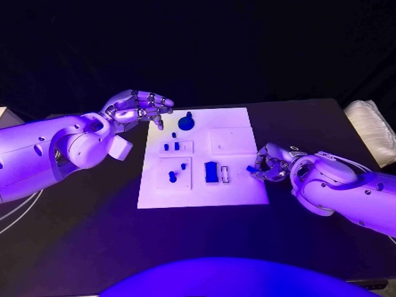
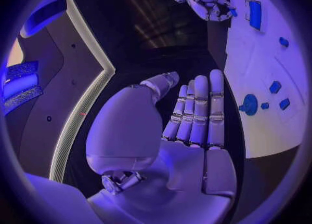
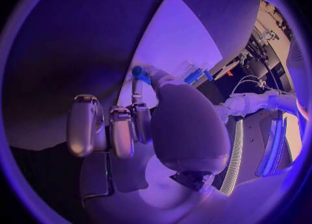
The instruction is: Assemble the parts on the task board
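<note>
Your right hand (image 1: 271, 166) pinches a small blue part (image 1: 252, 168) at the board's (image 1: 242, 192) right edge, ready for seating; your left hand (image 1: 137, 108), upper left, hovers empty with fingers loosely spread.

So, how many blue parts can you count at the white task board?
8: round knobbed part far side, tiny part beside it, a pair, two pegs, a rectangular block, a piece at the right robot hand; others may be hidden.

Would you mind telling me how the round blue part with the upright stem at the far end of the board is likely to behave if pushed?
The round blue part looks rigid and small, so probably light. Its wide base on the task board suggests sliding rather than tipping, though its stem might catch a finger.
</note>
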You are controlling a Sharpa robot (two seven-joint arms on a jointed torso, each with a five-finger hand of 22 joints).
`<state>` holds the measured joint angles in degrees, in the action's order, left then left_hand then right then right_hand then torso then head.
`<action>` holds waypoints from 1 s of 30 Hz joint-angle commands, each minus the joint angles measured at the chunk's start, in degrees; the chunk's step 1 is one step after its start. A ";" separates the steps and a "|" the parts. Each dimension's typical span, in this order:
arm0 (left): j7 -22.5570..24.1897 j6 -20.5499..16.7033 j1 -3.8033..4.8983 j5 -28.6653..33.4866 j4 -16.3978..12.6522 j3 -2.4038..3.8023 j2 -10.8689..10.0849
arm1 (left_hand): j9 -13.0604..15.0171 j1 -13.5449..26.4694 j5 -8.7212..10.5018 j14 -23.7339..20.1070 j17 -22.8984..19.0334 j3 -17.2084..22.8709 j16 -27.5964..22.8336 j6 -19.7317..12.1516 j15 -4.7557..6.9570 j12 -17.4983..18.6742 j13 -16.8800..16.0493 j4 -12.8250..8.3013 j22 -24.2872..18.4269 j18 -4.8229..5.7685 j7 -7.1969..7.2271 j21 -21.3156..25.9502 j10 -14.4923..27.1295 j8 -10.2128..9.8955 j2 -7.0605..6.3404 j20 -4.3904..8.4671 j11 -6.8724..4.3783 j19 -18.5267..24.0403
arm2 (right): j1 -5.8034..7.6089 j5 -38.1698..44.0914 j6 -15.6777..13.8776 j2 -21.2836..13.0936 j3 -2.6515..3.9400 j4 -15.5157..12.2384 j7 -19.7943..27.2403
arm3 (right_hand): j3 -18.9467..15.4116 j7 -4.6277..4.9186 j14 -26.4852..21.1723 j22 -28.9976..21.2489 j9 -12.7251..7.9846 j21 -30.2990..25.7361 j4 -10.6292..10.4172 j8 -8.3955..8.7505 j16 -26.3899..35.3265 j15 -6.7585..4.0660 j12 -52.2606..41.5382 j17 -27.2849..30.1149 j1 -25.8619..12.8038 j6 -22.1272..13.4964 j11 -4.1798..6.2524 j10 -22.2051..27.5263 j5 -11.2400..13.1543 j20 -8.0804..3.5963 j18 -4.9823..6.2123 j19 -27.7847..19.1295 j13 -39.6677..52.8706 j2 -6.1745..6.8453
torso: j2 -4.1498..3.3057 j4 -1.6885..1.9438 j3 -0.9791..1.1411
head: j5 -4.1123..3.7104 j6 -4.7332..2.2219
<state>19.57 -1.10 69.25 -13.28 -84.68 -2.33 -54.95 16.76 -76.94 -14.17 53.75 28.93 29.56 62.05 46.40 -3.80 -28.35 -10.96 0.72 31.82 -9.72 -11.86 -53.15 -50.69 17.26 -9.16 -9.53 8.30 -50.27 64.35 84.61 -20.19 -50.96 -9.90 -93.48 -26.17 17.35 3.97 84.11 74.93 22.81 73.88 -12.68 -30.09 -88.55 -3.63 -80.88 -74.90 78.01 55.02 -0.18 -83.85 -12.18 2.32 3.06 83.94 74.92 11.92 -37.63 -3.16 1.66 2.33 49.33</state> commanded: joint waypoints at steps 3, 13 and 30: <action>0.28 1.12 -0.01 0.34 -0.18 0.03 -0.03 | -0.08 0.35 -0.22 -0.16 0.09 0.06 -0.26 -0.22 -0.38 -0.30 0.08 0.32 -0.05 -0.86 -0.07 0.36 0.49 0.26 0.11 0.06 -0.04 -0.49 | -0.80 1.01 0.44 0.21 -0.66 0.20 -1.26 | 4.09 -0.38 5.39 5.28 -0.47 0.86 0.00 -0.52 -0.09 -0.73 -1.45 -13.09 -0.14 1.27 0.84 -1.48 -4.75 -0.59 0.15 2.43 10.37 -0.71 | -0.01 -0.04 0.01 | -0.02 0.06; 0.10 1.25 -0.01 0.34 -0.11 0.03 -0.03 | -0.08 0.35 -0.22 -0.16 0.09 0.06 -0.26 -0.22 -0.38 -0.30 0.08 0.32 -0.05 -0.86 -0.07 0.36 0.49 0.26 0.11 0.06 -0.04 -0.49 | 0.29 -6.98 -6.68 -0.51 -0.45 -3.40 0.81 | 9.02 -1.14 5.72 7.30 0.27 3.74 -0.07 -1.85 -0.96 -1.33 -3.93 -14.37 -3.54 1.88 1.51 -3.25 -7.99 -1.16 -0.43 3.28 11.93 -1.77 | 0.00 0.02 0.01 | 0.01 -0.04; -0.09 1.37 0.00 0.32 -0.17 0.03 0.15 | -0.09 0.36 -0.23 -0.17 0.12 0.11 -0.24 -0.21 -0.38 -0.35 0.11 0.48 -0.14 -0.86 -0.07 0.47 0.57 0.36 0.19 0.05 -0.03 -0.57 | 2.27 -17.04 -5.75 2.72 -0.33 -4.74 1.46 | 10.86 -1.20 5.77 7.73 0.91 4.14 -0.49 -2.81 -1.12 -1.39 -4.65 -14.61 -7.60 1.88 1.57 -3.76 -8.06 -1.27 -0.52 3.37 12.43 -2.09 | 0.03 -0.08 -0.07 | 0.14 -0.08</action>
<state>19.21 -0.87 69.25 -13.25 -84.70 -2.32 -54.89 16.77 -76.94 -14.17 53.75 28.99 29.72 62.05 46.40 -3.80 -28.34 -10.90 0.89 31.73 -9.72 -11.86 -52.76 -50.47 17.26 -9.16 -9.31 8.09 -50.48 66.77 70.55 -26.63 -48.37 -10.20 -98.54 -24.93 27.96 3.57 83.93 74.91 22.24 77.77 -13.13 -31.10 -89.40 -4.62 -85.25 -74.93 70.69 55.98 1.02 -84.05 -20.27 1.54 3.06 83.91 74.91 9.85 -37.62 -3.18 1.61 2.50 49.27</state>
